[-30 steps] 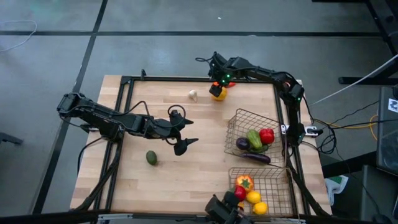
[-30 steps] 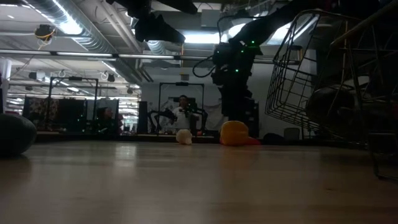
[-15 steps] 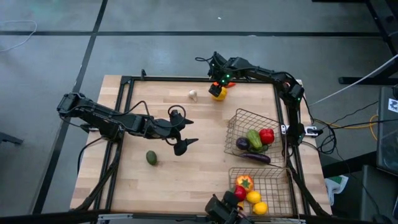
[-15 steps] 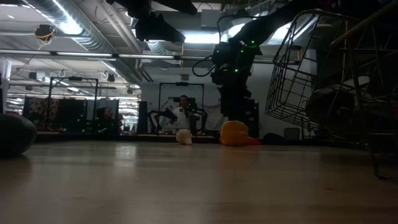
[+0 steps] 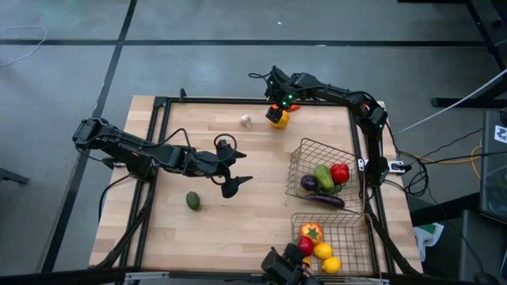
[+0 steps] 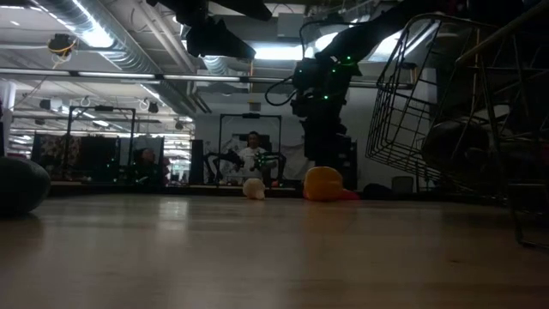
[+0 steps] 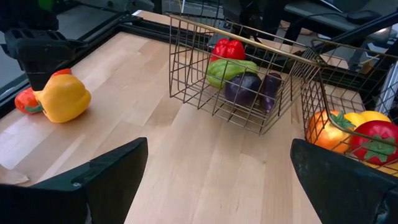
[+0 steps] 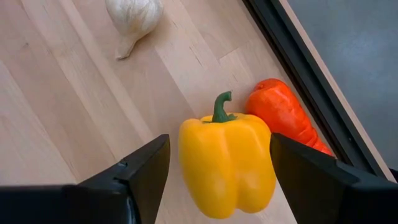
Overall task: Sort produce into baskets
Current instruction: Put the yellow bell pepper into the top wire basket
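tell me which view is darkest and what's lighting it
The low view is darkest: bright ceiling strip lights backlight the scene, leaving the wooden tabletop dim and the tilted wire-mesh basket nearly a silhouette. The high view and both wrist views are evenly lit.

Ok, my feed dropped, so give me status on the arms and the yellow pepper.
Right gripper partly open, above yellow pepper, not closed on it. Left gripper open, idle mid-table. Orange piece touching pepper by table rail; garlic apart.
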Controlling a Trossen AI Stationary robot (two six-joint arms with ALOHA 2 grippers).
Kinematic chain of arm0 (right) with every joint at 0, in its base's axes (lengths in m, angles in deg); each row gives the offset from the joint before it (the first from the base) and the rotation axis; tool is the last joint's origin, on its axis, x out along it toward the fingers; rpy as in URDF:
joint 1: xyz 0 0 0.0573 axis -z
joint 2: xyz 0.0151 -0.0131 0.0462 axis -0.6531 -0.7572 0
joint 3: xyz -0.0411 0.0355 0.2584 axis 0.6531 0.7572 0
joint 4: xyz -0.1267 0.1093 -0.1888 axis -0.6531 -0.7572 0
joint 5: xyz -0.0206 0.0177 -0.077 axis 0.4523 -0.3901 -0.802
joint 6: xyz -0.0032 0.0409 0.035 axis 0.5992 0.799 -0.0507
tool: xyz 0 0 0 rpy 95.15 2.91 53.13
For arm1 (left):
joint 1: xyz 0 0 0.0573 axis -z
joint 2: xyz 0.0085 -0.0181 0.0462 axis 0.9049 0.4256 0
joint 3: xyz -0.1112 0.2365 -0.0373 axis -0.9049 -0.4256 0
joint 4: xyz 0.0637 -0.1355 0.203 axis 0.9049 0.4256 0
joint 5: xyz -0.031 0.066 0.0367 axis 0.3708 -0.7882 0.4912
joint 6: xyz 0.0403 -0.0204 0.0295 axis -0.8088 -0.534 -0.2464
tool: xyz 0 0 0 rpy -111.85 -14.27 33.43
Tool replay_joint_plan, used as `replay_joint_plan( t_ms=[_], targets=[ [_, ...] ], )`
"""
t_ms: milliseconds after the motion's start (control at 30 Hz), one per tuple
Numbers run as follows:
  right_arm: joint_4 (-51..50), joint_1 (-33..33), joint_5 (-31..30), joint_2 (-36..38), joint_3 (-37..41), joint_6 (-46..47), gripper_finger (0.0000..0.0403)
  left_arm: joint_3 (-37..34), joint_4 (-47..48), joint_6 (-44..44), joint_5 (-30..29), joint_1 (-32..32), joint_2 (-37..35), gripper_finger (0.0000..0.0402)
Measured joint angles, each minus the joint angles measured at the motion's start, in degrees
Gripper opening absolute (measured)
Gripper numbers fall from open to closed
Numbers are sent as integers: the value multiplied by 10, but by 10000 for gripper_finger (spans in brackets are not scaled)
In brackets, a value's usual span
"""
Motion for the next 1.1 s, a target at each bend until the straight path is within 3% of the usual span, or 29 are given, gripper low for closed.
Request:
replay_joint_plan(
  t_ms=[633,767,1100],
  targets=[
    [-19,4,7,-1,0,51,273,0,0,0,0,0,0,392],
    [-26,4,37,-1,0,24,278,0,0,0,0,0,0,392],
    [-50,12,-4,-1,0,20,392,0,0,0,0,0,0,392]
  ],
)
